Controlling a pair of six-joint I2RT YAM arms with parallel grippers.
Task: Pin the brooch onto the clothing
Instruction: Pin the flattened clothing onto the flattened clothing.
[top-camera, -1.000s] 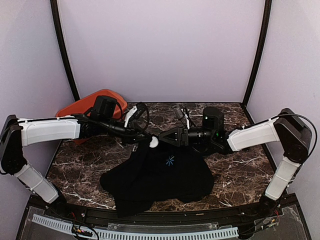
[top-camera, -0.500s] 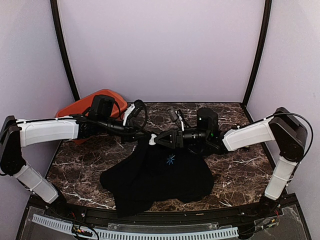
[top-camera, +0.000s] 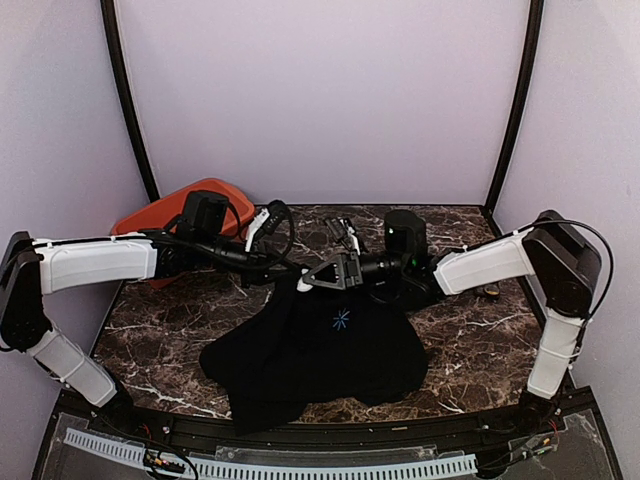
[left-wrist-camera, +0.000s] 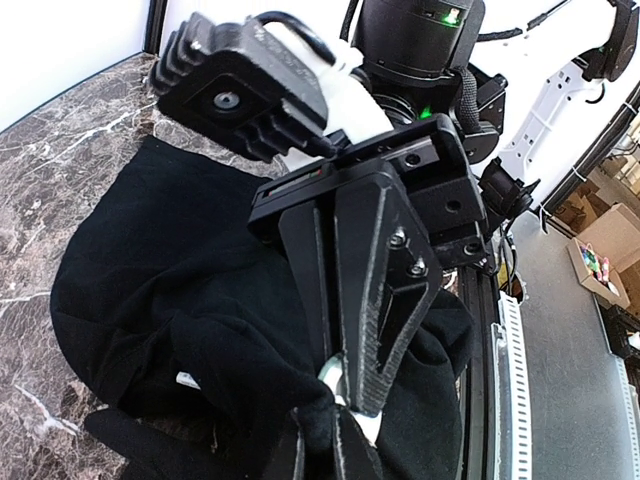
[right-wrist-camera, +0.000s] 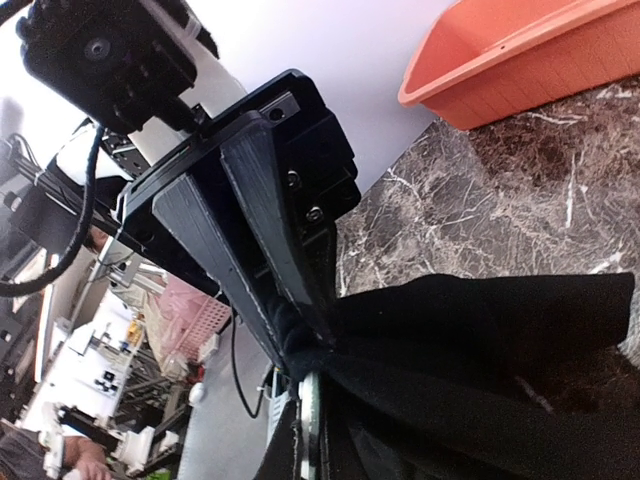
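The right claw (left-wrist-camera: 352, 392) has just closed tight on the lifted fold of the T-shirt (top-camera: 320, 350), which the left claw (top-camera: 289, 271) also pinches, with what may be the brooch (left-wrist-camera: 332, 376) showing pale at its tips, so pinning looks underway.

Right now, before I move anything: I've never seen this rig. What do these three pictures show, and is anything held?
Two robot arms, each ending in a two-finger gripper, are bolted at the near edge of a marble table. The wide picture looks down from above and behind them; the other two come from a camera on each wrist. A black T-shirt with a light-blue print lies crumpled on it, and an orange tray sits at the far left. The left gripper and right gripper are both shut, pinching the shirt's far edge close together. What may be the brooch shows pale at the gripper tips in every view.
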